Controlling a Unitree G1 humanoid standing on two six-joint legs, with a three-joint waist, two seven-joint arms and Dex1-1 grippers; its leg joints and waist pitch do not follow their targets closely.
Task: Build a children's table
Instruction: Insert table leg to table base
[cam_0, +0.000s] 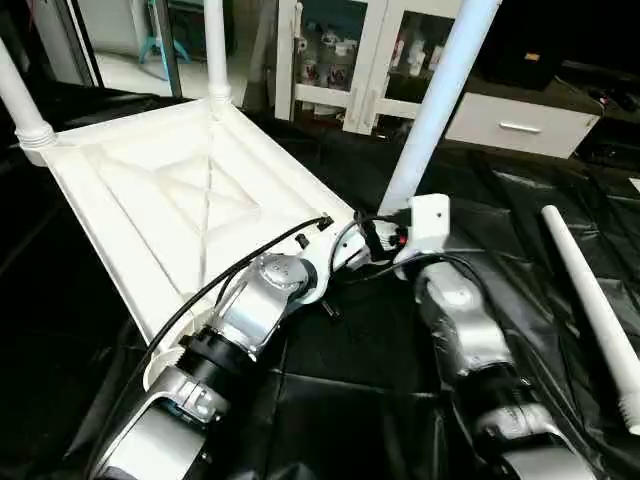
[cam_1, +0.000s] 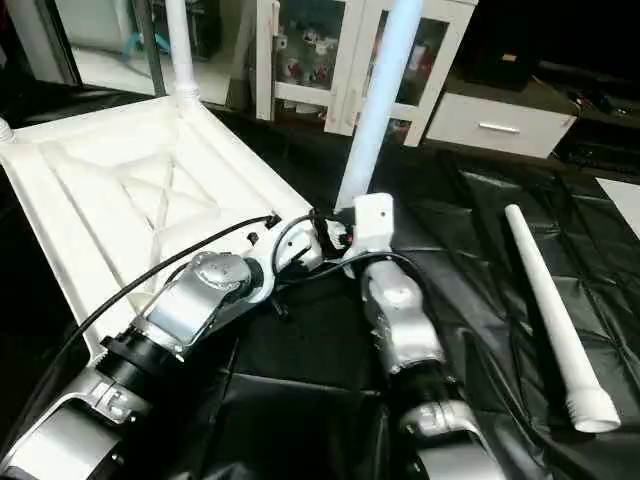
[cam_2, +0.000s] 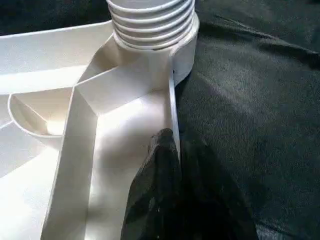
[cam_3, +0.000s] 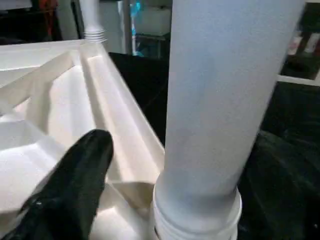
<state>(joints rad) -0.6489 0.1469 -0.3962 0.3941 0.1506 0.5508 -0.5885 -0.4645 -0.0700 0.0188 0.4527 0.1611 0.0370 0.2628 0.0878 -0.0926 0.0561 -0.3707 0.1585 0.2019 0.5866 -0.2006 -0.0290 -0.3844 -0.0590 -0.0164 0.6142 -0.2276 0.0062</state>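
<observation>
top (cam_0: 150, 190): white, upside down, ribbed side up, on black sheet (cam_0: 520, 240); fills 9–12 o'clock of head view.
legs in: three upright in corner sockets – far-left one (cam_0: 20, 105), far one (cam_0: 216, 50), near-right one (cam_0: 435, 105).
spare leg (cam_0: 595, 305): lies loose on sheet at 3 o'clock, well apart from top & both arms.
L gripper (cam_2: 175, 155): fingers pinched together on the top's rim wall, just short of the near-right socket; one finger (cam_2: 155, 190) inside the rim, the other outside over the sheet.
socket collar (cam_2: 152, 22): ribbed ring of near-right leg, at 12 o'clock from L fingers, near, not touching.
R gripper (cam_3: 150, 175): at base of near-right leg; fingers look spread wide, one black finger (cam_3: 75, 185) over the top's ribbed side, at 9 o'clock of the leg, apart from the tube. Other finger not seen, but fingers still opening: no grip on leg.
arms: both silver forearms reach from 6 o'clock to the same corner, L wrist (cam_0: 270, 285) beside R wrist (cam_0: 425, 225).
cabinet (cam_0: 350, 60): glass doors, at 12 o'clock behind the top.
</observation>
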